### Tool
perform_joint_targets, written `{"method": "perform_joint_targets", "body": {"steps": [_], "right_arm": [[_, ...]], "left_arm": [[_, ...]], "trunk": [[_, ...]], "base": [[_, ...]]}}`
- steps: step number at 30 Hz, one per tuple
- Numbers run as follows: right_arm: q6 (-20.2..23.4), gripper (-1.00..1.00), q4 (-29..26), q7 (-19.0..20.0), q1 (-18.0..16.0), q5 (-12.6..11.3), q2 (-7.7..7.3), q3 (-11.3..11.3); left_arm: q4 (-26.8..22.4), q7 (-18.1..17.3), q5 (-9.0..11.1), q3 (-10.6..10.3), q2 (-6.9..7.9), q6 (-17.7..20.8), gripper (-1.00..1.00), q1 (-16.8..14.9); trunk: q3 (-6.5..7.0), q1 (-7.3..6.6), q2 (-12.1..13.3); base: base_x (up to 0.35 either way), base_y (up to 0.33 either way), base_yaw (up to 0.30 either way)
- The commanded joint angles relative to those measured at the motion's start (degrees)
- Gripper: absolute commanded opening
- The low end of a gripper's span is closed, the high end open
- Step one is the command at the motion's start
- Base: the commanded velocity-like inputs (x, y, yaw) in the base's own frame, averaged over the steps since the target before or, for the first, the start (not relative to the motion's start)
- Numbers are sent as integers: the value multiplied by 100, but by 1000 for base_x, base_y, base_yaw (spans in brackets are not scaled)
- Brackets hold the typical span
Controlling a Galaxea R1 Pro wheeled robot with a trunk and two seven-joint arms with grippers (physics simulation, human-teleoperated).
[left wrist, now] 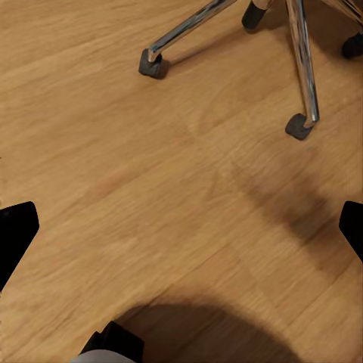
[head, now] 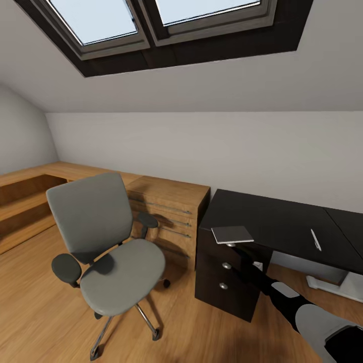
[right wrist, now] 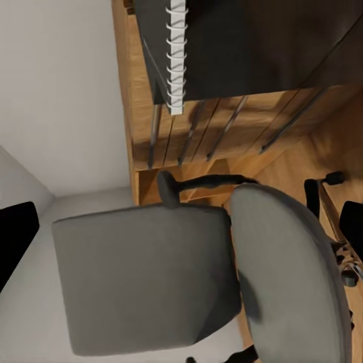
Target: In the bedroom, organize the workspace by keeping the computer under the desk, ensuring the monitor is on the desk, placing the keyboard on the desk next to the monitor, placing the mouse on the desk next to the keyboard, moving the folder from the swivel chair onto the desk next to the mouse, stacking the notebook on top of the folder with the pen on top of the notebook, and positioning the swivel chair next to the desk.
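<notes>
The grey swivel chair (head: 108, 247) stands on the wood floor left of the desk (head: 282, 222), its seat bare. A thin grey notebook (head: 232, 234) lies at the desk's near corner, partly over the front edge. The white pen (head: 316, 239) rests further right on the black top. My right gripper (head: 242, 252) sits just under the notebook's overhanging edge, in front of the drawers. In the right wrist view the gripper (right wrist: 181, 234) is open, with the notebook's white spiral (right wrist: 175, 60) above it and the chair (right wrist: 151, 280) beyond. My left gripper (left wrist: 181, 227) hangs open over the floor near the chair's base (left wrist: 302, 76). The folder is out of view.
A light wood cabinet (head: 169, 212) with bar handles stands between the chair and the desk. Low wood shelving (head: 25, 201) runs along the left wall. The desk's white leg (head: 333, 282) shows at the lower right. Skylights (head: 151, 20) are overhead.
</notes>
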Motion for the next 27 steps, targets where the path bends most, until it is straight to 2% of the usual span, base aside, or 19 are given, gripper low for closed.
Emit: {"method": "perform_joint_targets", "body": {"steps": [1,7,17,27], "right_arm": [[5,100,4,22,-4,-45,-2,40],[-83,100,-1,77,-4,-40,-1,47],[-265,100,-6,258,-4,-21,-5,59],[-418,100,-3,383,-4,-5,-5,67]], "left_arm": [[-1,-10,61,-37,9,-22,100,0],[4,-13,56,-37,6,-21,100,0],[13,-15,34,-37,2,-19,100,0],[15,-11,35,-37,0,-19,100,0]], "trunk": [[-5,0,-3],[-5,0,-3],[-5,0,-3],[-5,0,-3]], "base": [[0,0,0],[68,0,0],[212,0,0],[51,0,0]]}}
